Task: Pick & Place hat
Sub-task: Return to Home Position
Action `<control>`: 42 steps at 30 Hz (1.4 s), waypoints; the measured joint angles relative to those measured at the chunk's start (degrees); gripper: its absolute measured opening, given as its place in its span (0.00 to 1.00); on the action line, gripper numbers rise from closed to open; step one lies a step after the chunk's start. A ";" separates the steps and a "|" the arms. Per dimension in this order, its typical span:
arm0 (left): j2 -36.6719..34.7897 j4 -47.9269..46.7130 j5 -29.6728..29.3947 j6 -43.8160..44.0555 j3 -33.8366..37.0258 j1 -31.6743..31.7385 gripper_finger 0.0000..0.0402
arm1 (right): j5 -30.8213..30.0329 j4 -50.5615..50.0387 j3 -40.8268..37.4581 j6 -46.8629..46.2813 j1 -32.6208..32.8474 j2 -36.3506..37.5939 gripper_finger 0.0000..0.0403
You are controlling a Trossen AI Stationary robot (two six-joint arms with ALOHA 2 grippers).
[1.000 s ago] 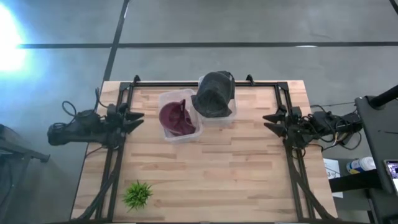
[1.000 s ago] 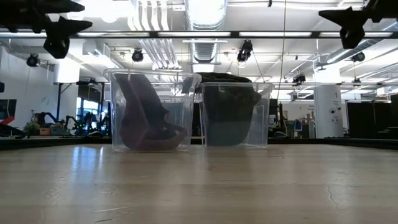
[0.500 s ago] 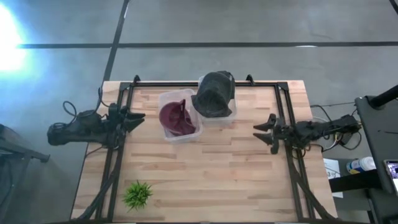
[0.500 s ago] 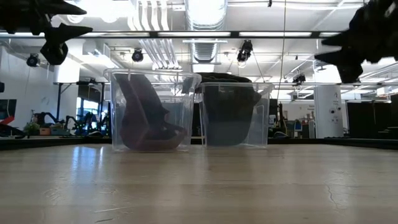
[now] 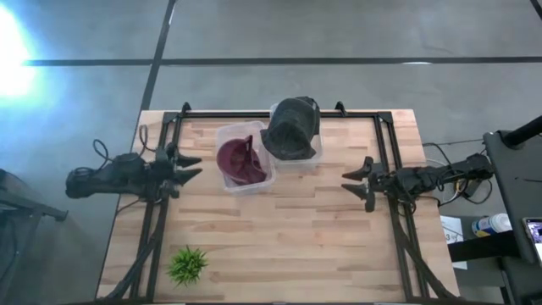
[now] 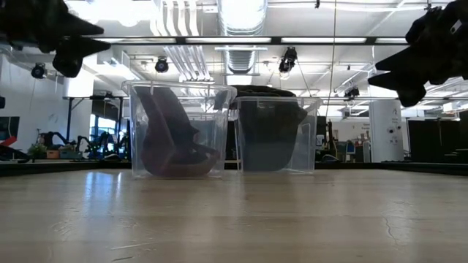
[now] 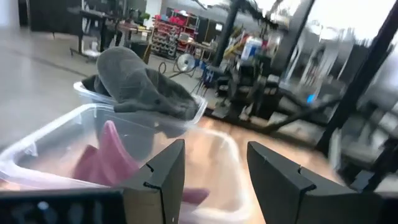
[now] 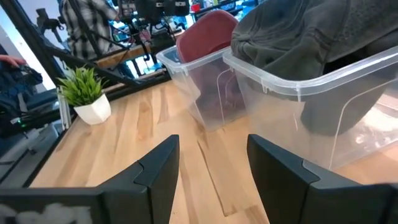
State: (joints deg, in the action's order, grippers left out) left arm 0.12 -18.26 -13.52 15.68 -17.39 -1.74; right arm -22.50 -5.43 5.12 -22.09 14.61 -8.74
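A maroon hat [image 5: 240,158] stands inside a clear plastic bin [image 5: 246,183], its brim on the bin's floor; it shows in the low view [image 6: 172,139]. A dark grey hat [image 5: 291,127] is draped over the rim of a second clear bin [image 5: 298,158] at the table's far edge. My left gripper [image 5: 190,166] is open, raised at the left side, pointing at the maroon hat's bin [image 7: 56,149]. My right gripper [image 5: 354,183] is open, raised at the right side, pointing at the bins [image 8: 292,93].
A small green plant in a white pot [image 5: 187,264] stands near the table's near-left corner. Black frame rails [image 5: 161,220] run along both side edges. The wooden tabletop [image 5: 288,237] lies bare between the bins and the near edge.
My right gripper has moved from the right edge toward the table's middle and slightly toward the near edge, lower in the low view. My left gripper has dipped a little. Both hats and bins have stayed in place.
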 joint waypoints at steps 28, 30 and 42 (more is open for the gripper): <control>0.11 20.27 6.03 7.36 16.88 -0.85 0.41 | -0.02 -0.22 -0.67 0.02 0.00 -0.41 0.46; 0.11 20.28 6.05 7.85 16.89 -0.85 0.41 | -0.02 -0.22 -0.67 0.02 0.00 -0.41 0.46; 0.11 20.39 5.95 7.92 16.95 -0.85 0.41 | -0.02 -0.22 -0.67 0.02 0.00 -0.41 0.46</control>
State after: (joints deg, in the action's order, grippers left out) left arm 0.23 2.13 -7.57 23.59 -0.45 -2.59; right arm -22.52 -5.65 4.45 -22.06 14.61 -9.15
